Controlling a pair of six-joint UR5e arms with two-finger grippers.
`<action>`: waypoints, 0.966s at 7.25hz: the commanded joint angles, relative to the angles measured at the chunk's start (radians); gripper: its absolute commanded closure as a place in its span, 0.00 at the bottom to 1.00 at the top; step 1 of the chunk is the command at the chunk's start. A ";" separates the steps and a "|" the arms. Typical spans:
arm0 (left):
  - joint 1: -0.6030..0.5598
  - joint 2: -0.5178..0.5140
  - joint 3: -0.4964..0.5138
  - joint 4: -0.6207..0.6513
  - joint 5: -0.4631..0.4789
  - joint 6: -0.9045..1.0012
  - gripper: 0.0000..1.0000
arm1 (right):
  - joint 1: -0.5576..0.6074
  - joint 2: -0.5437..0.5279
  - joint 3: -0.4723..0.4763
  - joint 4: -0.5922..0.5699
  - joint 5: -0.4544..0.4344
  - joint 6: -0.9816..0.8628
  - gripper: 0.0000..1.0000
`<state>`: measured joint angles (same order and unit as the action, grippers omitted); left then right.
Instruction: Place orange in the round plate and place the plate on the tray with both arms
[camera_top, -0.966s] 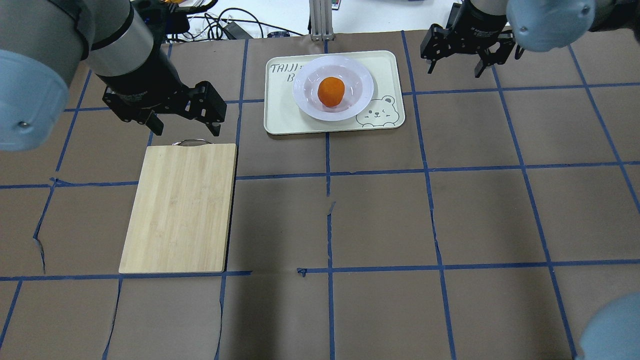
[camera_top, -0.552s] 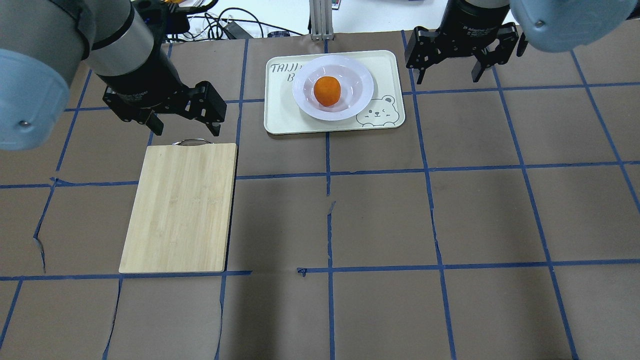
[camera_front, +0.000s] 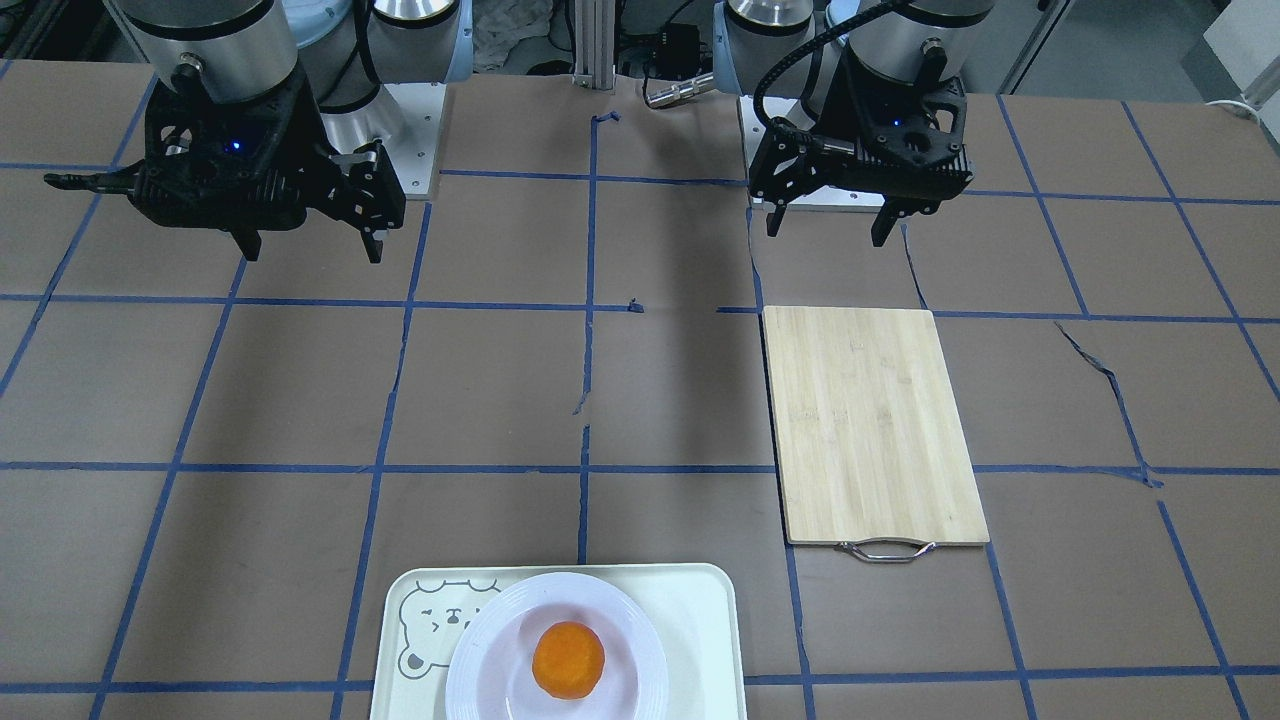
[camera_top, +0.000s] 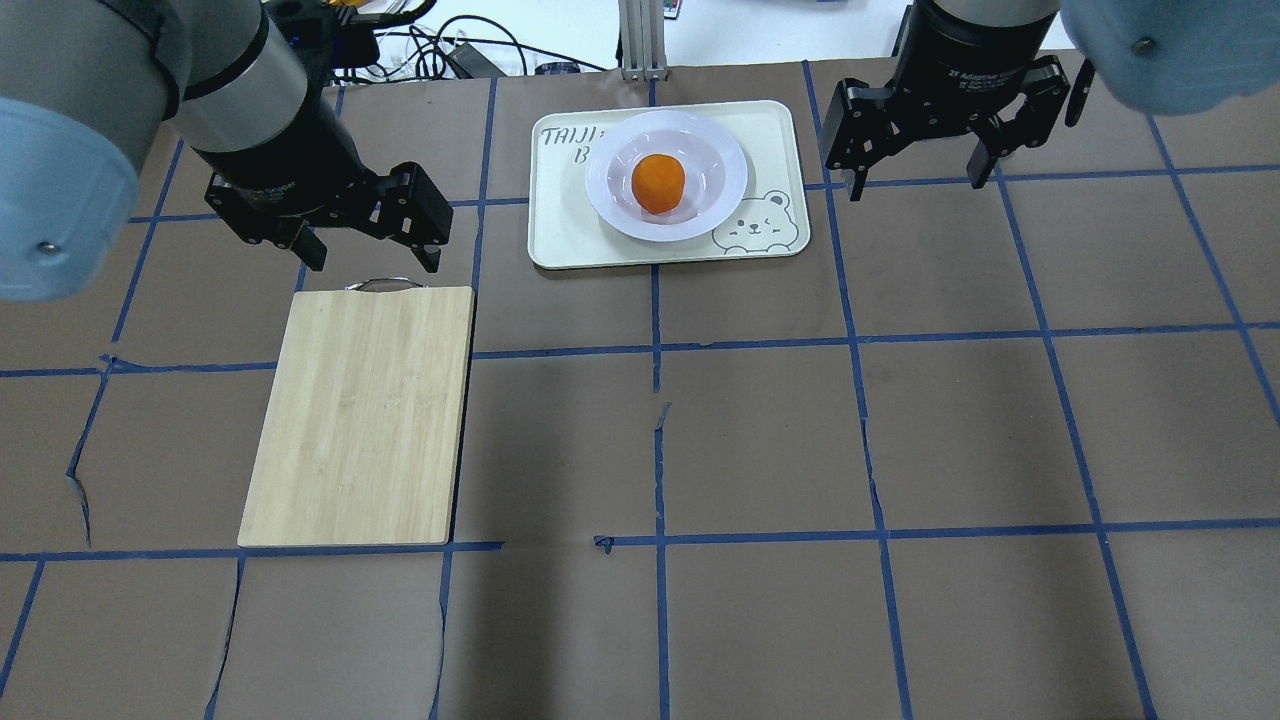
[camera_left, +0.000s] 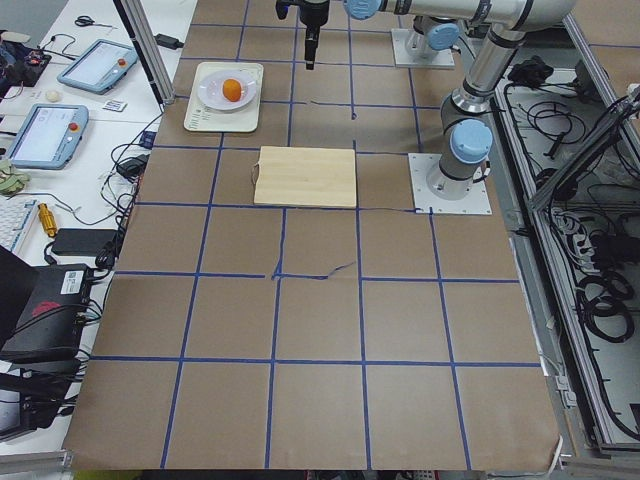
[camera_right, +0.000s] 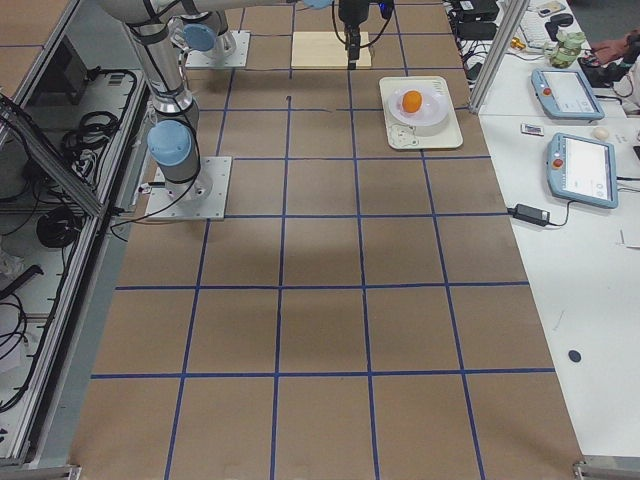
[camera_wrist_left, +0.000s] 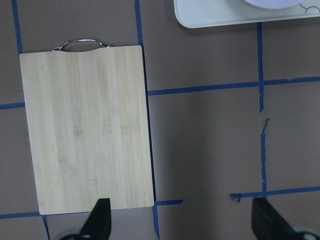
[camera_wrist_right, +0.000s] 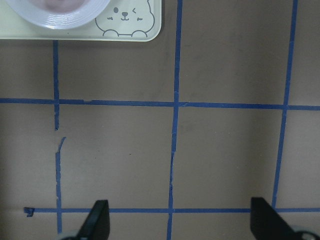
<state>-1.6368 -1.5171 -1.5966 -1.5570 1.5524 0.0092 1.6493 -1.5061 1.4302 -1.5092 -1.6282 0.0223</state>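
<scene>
— where's the orange?
— in the well of the round plate, and the plate sits on the tray, partly over the bear corner.
— and the grippers?
— left gripper hangs high up by the cutting board, jaws spread wide, holding nothing. right gripper hangs beside the tray, jaws also wide and empty.
</scene>
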 joint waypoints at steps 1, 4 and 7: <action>0.000 0.002 0.000 0.000 0.000 0.000 0.00 | -0.051 0.001 0.004 0.001 0.028 -0.053 0.00; -0.002 0.002 0.001 0.000 0.000 0.000 0.00 | -0.052 -0.003 0.016 0.000 0.036 -0.050 0.00; -0.002 0.002 0.000 0.000 -0.002 0.000 0.00 | -0.052 -0.005 0.018 -0.022 0.036 -0.048 0.00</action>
<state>-1.6378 -1.5156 -1.5966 -1.5570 1.5510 0.0092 1.5950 -1.5105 1.4470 -1.5169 -1.5917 -0.0272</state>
